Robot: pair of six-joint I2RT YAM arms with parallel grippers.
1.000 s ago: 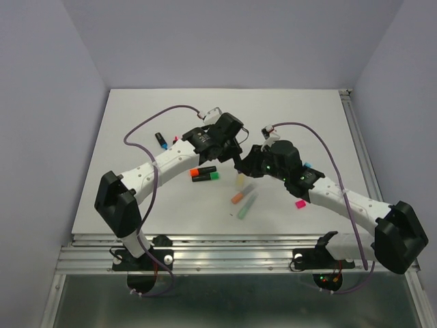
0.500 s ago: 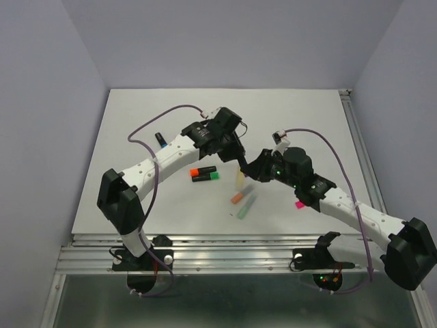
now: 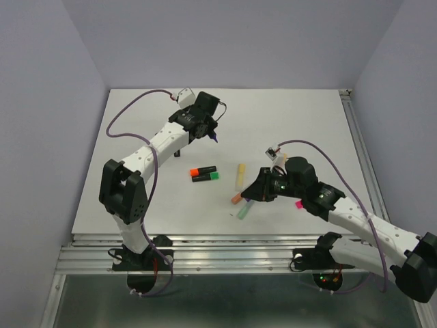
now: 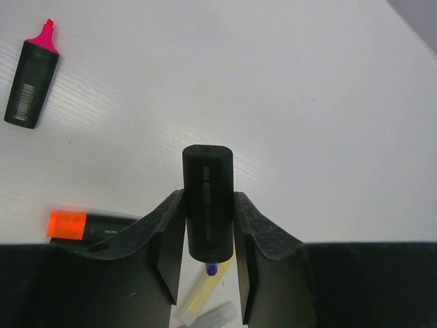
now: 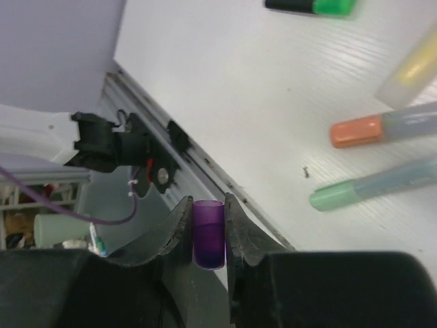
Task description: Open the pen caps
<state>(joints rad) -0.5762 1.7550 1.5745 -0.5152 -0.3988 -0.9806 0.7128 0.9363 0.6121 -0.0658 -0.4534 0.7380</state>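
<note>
The purple cap point(image 5: 208, 234) is off the black pen point(image 4: 207, 178) that my left hand point(image 4: 207, 219) grips. It stands upright, pinched in my right hand point(image 5: 207, 208). On the bench point(image 5: 239, 82), an orange cap point(image 5: 355, 132) and a pale green cap point(image 5: 331, 195) sit closed on their pastel pens point(image 5: 410, 121), lying side by side.

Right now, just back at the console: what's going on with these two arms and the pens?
The left gripper holds a black highlighter body, purple tip bared, above the white table. The right gripper pinches the matching stubby purple plastic cap near the front edge. So this pen is open, its two parts well apart. An orange-capped black highlighter and a green-capped one lie unopened mid-table.
</note>
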